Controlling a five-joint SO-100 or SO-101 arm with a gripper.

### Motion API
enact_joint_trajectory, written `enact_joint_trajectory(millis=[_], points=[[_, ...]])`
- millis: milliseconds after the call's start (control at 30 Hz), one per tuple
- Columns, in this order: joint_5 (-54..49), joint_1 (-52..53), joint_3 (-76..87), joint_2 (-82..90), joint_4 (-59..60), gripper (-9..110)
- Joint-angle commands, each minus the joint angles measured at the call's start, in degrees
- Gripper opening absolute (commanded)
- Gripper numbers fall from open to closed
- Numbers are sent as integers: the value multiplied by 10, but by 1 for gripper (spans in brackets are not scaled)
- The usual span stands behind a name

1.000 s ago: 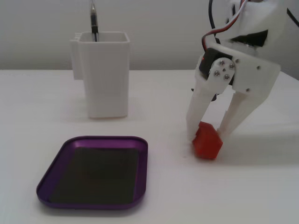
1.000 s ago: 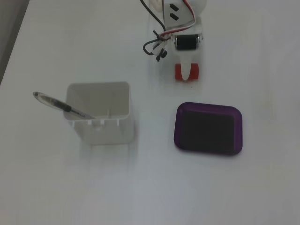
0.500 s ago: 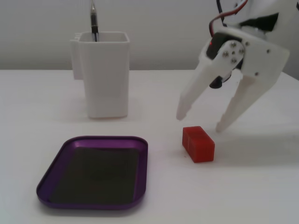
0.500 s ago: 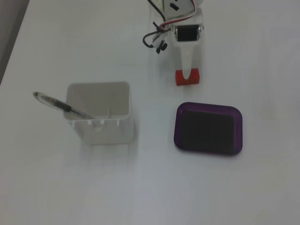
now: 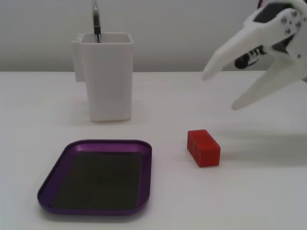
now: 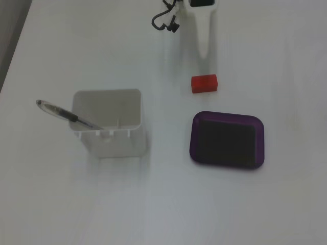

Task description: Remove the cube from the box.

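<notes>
cube (image 5: 203, 147) lies on table, below the raised, spread gripper (image 5: 221, 90).

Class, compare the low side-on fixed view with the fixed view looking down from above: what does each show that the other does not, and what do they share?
Only the side-on view shows both fingers of the gripper spread open, raised above the table, and the wall behind. Only the view from above shows the white container's inside, the pen's full length and a dark cable. Both show the cube on the table beside the box, outside it.
</notes>
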Motion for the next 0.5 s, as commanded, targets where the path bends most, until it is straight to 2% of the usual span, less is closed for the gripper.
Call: enact_joint_trajectory(millis=[0, 133, 367, 467], points=[[-2, -4, 104, 139, 4, 21], [1, -6, 218, 254, 5, 21], [5, -7, 237, 217, 4, 20], [5, -4, 237, 217, 4, 13]])
